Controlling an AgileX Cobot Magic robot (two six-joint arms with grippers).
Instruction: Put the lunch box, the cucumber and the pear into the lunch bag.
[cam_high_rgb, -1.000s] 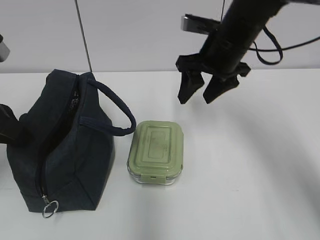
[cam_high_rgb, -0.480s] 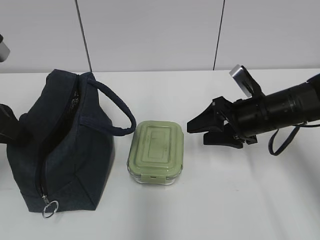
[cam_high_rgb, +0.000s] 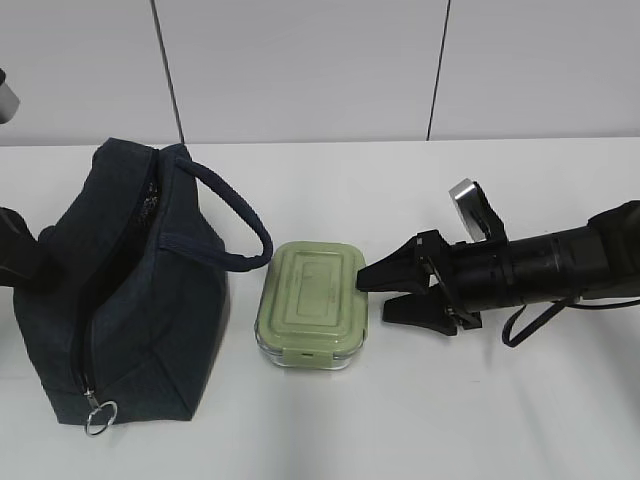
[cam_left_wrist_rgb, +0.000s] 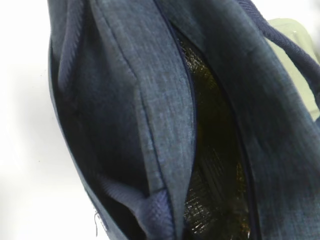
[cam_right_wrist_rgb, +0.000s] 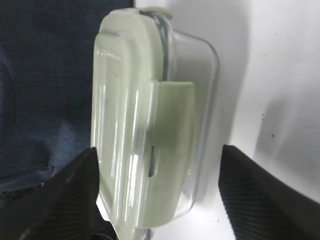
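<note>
I have swung my right gripper (cam_high_rgb: 382, 292) down from above to table level, fingers spread wide and empty around the sage-lidded clear lunch box (cam_high_rgb: 312, 304), which sits beside the unzipped navy fabric lunch bag (cam_high_rgb: 120, 290), ready for grasping.

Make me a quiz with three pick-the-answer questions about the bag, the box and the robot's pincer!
1. Where is the lunch box?
A. inside the bag
B. on the table, right of the lunch bag
C. held up in the air

2. What colour is the box's lid?
A. pale green
B. red
C. black

3. How does the right pincer stand?
A. shut tight
B. open, at the box's right end
C. holding the bag's handle

Answers:
1. B, the exterior view shows the box resting on the white table beside the bag.
2. A, the lid looks sage green in both views of it.
3. B, the right wrist view shows one finger on each side of the box.
</note>
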